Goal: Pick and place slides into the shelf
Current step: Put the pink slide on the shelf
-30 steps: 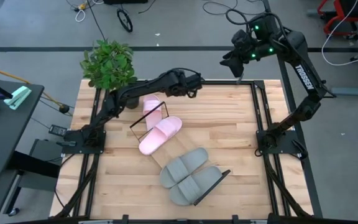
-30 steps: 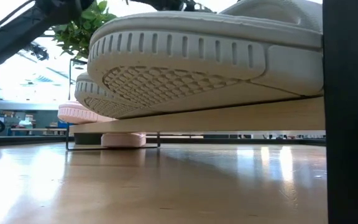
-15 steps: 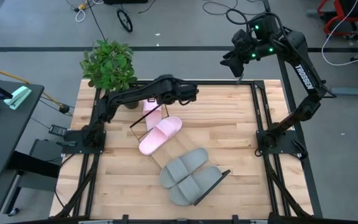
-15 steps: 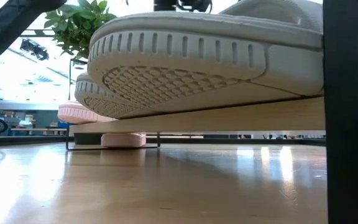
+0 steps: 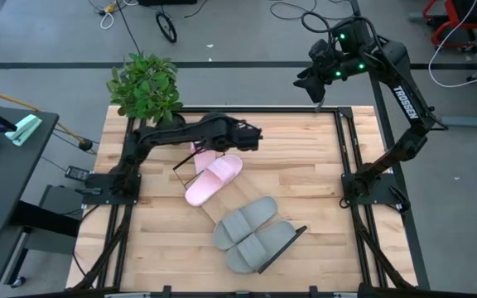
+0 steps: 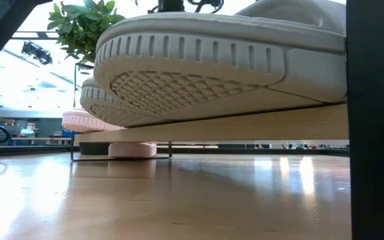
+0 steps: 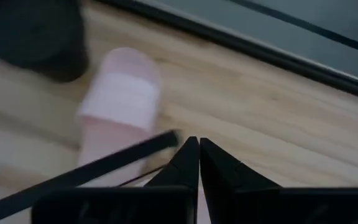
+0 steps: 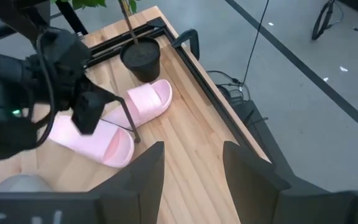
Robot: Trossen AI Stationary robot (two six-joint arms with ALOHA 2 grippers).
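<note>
Your left gripper [image 5: 255, 136] hangs over the far middle of the table [image 5: 305, 182], its jaws pressed together with nothing between them; the left wrist view shows the two fingers [image 7: 188, 163] meeting at their tips. One pink slide [image 5: 212, 179] lies on the far end of the shelf [image 5: 214, 207], just to the near left of those closed jaws and not touching them. The other pink slide [image 5: 202, 147] sits on the table beyond the shelf's dark wire end frame [image 5: 197, 159], to the left of the gripper and beside the potted plant [image 5: 145, 84]. From the wrist, that second slide [image 7: 120, 99] shows ahead of the fingertips, with the wire frame [image 7: 79, 177] crossing between them.

The two grey slides [image 5: 253, 232] rest side by side on the near end of the shelf, well apart from both grippers.

Your right gripper [image 5: 311, 83] is held high past the far right corner of the table, its jaws standing apart and holding nothing.
</note>
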